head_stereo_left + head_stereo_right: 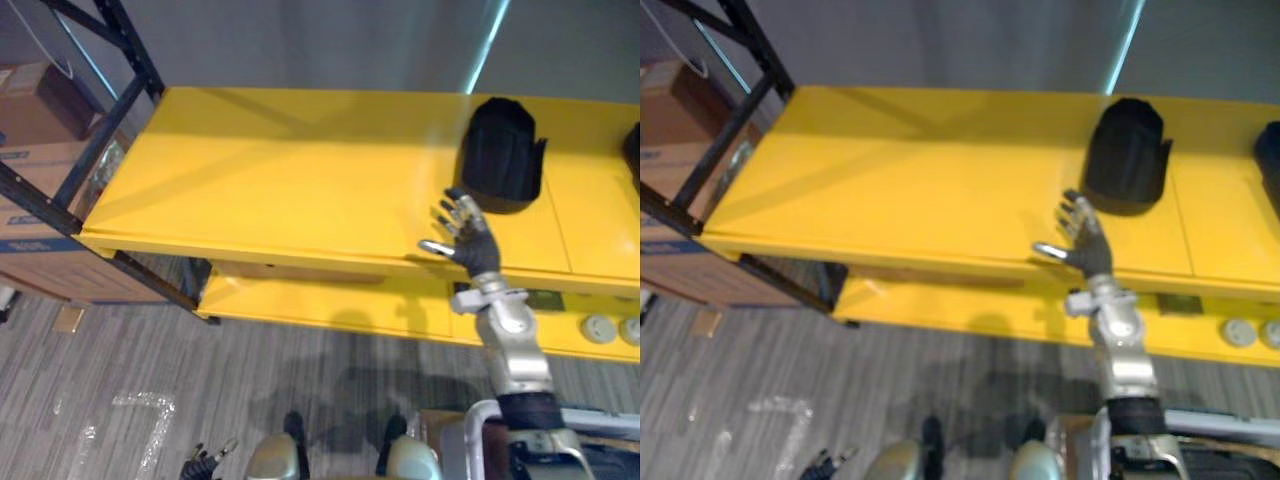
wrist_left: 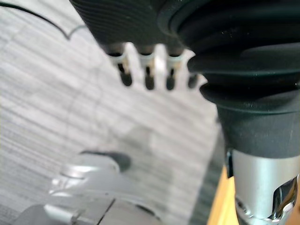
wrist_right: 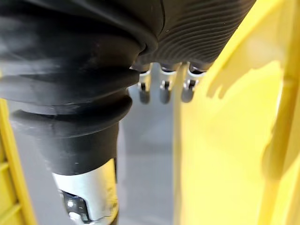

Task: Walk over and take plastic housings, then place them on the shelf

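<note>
the right hand (image 1: 468, 232), fingers spread and empty, is just by the black housing (image 1: 500, 150) on the yellow shelf (image 1: 280, 170) — a bump could tip it — left hand (image 2: 149, 77) hangs loose.

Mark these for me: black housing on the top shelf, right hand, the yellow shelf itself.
black housing (image 1: 498, 150), left eye view, middle of its domed top.
right hand (image 1: 470, 232), left eye view, middle of the hand.
yellow shelf (image 1: 280, 170), left eye view, bare part of the top board.
</note>
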